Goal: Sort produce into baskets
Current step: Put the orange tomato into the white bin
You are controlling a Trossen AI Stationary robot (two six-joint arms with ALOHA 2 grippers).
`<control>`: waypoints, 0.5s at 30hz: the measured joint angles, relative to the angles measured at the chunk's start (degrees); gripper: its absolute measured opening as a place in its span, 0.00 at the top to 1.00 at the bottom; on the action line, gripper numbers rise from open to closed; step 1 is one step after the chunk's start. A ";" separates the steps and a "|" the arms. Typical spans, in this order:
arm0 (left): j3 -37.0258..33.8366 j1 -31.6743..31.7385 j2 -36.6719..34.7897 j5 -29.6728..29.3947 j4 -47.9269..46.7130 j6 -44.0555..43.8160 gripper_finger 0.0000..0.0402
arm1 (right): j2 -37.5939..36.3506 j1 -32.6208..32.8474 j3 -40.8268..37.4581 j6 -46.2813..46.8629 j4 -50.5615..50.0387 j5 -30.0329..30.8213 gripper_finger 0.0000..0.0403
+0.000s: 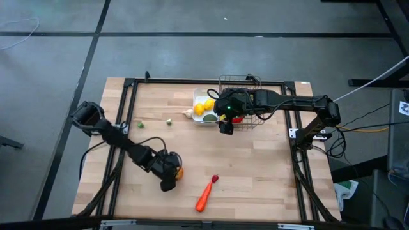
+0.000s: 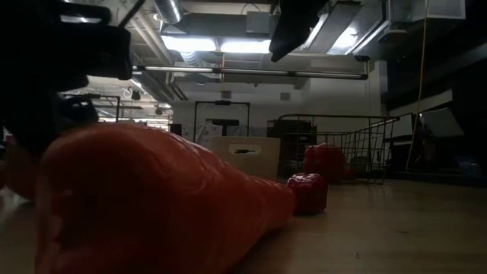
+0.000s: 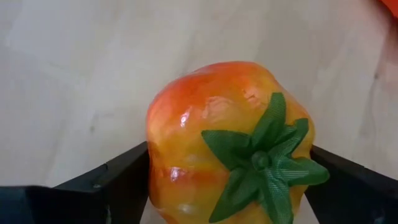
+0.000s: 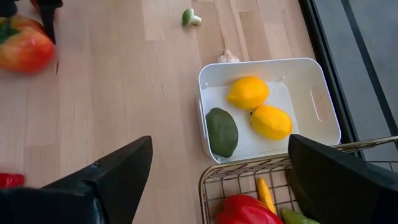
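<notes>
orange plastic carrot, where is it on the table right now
In the high view the orange plastic carrot lies near the front edge of the wooden table, beside a small red chilli, right of the left gripper.

The left arm reaches diagonally across the near-left of the table, its left gripper [image 1: 171, 177] low at the surface, fingers [image 3: 118, 180] spread wide apart. The right arm stretches in from the right side, its right gripper [image 1: 225, 121] raised, fingers [image 4: 118, 171] wide apart.

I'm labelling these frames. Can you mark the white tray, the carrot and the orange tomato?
white tray [image 4: 323, 102]: right wrist view, bare side wall.
carrot [image 1: 204, 198]: high view, middle of its body.
orange tomato [image 3: 211, 130]: left wrist view, glossy upper skin.
</notes>
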 joint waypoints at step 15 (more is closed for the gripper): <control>7.50 13.44 0.00 0.04 0.02 13.63 0.14 | 0.01 0.00 0.00 -0.13 1.76 0.01 0.08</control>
